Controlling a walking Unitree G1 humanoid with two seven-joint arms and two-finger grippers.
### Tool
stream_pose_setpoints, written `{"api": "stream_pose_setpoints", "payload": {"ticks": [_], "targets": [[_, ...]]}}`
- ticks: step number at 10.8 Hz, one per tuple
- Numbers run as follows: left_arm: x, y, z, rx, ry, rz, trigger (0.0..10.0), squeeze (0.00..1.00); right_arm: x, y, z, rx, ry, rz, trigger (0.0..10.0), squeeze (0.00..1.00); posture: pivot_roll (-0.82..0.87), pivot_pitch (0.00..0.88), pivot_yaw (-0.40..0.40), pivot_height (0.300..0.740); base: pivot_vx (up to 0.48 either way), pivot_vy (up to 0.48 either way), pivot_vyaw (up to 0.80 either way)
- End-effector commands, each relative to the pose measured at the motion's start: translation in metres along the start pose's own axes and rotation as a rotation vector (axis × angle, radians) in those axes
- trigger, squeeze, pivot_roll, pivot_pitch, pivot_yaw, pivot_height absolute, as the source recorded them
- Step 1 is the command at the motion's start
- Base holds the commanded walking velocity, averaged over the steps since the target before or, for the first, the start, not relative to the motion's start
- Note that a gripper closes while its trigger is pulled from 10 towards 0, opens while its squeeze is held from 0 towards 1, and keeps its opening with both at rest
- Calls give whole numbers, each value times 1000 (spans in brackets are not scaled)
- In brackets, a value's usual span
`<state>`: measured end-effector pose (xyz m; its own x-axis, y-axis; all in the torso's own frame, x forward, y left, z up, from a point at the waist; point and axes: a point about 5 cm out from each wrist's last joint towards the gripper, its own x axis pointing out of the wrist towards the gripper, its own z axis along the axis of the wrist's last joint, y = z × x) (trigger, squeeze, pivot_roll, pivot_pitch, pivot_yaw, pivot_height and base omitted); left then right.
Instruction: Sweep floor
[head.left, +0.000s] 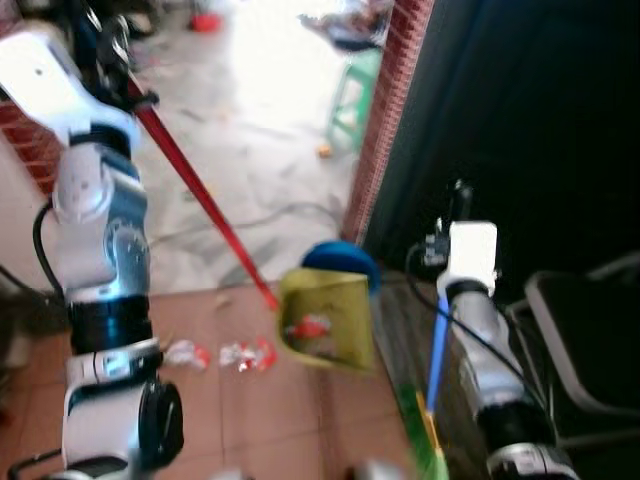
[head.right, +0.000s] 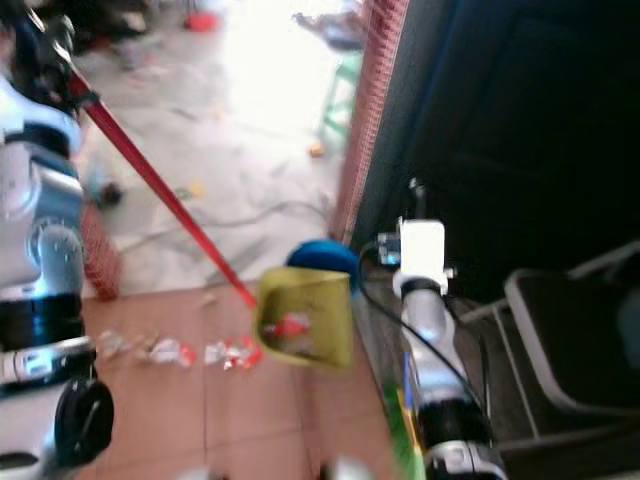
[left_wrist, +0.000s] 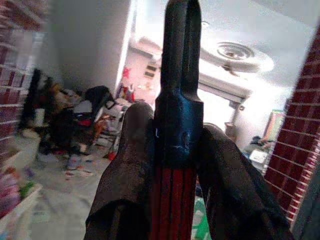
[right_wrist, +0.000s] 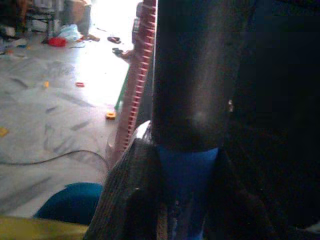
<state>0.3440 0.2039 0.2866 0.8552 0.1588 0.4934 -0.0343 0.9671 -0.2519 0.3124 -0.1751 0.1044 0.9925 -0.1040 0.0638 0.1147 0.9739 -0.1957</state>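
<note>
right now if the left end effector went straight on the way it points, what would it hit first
Probably nothing close. The left end effector, shut on the red dustpan handle, points up and outward along the handle's black tip, toward the ceiling of the cluttered room. Nothing nearer lies in that line, though depth is unclear.

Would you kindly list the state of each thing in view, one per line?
Left gripper: shut on the red dustpan handle.
Right gripper: shut on the blue broom handle.
Dustpan: on the floor, holding a red wrapper.
Wrappers: loose on the tiles.
</note>
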Motion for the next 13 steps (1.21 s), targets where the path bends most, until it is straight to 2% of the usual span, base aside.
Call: {"api": "stream_pose_setpoints", "payload": {"ticks": [1, 3, 5, 7, 13], "targets": [[7, -14, 16, -4, -85, -48, 10000, 0, 1, -10, 1, -16, -5, -25, 10000, 0, -50, 0, -40, 740, 409, 0, 0], [11, -15, 19, 18, -108, -53, 10000, 0, 0, -10, 0, -17, -4, -26, 10000, 0, -55, 0, -38, 740, 409, 0, 0], [14, -16, 19, 24, -120, -54, 10000, 0, -1, -10, 0, -12, -2, -27, 10000, 0, -58, 0, -36, 740, 409, 251, -575], [14, -17, 18, 32, -125, -52, 10000, 0, -1, -11, -1, -16, -1, -22, 10000, 0, -59, 0, -37, 740, 411, 249, 0], [13, -26, 17, 63, -141, -74, 10000, 0, -2, -9, -1, -17, 1, -17, 10000, 0, -59, 0, -37, 740, 432, 0, 0]]}}
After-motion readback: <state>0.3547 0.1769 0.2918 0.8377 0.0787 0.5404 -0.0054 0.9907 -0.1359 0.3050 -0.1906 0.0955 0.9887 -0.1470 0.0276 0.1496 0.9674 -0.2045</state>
